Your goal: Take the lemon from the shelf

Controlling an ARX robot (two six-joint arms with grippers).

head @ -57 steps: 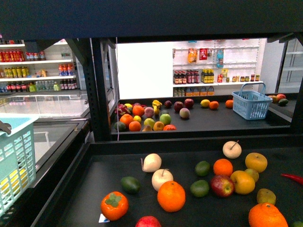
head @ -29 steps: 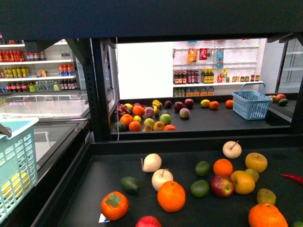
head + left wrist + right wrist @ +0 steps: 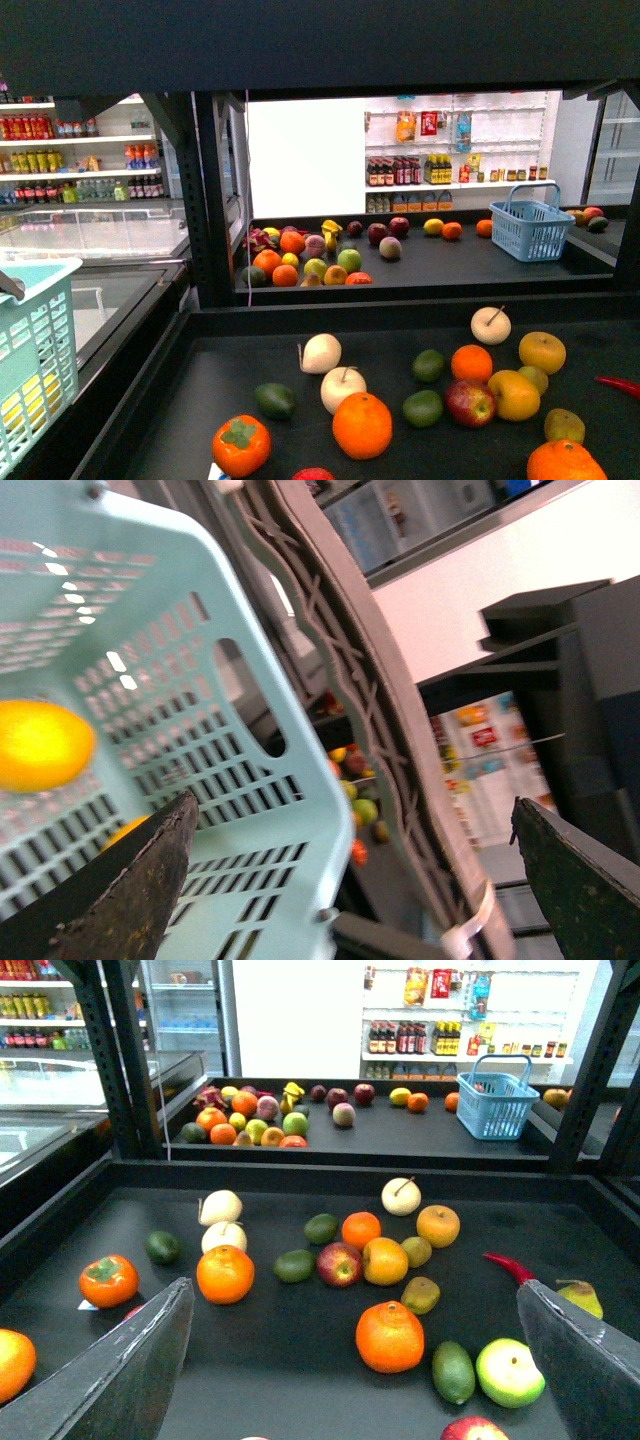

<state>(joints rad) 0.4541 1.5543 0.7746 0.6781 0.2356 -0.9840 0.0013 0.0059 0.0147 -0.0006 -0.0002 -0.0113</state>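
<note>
**Shelf** (image 3: 400, 318): black tiered rack with a near deck and a far deck, upright posts on the left.

**Lemon** (image 3: 514, 394): the yellow oval fruit on the near deck, right of centre, is most likely the lemon. It touches a red apple (image 3: 470, 402) on its left. A rounder orange-yellow fruit (image 3: 541, 352) lies just beyond it. The right wrist view shows it again (image 3: 385, 1260), resting on the deck with nothing gripping it.

**Other near-deck stock:** large orange (image 3: 362, 425), persimmon (image 3: 241, 445), three pale apples (image 3: 343, 388), green avocados (image 3: 423, 407).

**Far deck:** a cluster of mixed fruit at the left, and a blue basket (image 3: 530, 228) at the right.

**Teal basket** (image 3: 35, 360): stands at the left edge, off the shelf. The left wrist view shows a yellow fruit (image 3: 40, 745) inside it.

**Left tool** (image 3: 355, 802): fingers spread wide apart beside the teal basket and clamped on nothing.

**Right tool** (image 3: 355, 1286): fingers likewise wide apart above the near deck, well short of the lemon.

**Change from half a second ago:** the whole front view has shifted slightly. The near-deck fruit and the teal basket sit a little lower in the frame, and the red apple at the near edge is now almost cut off. The fruits keep the same places relative to one another.
</note>
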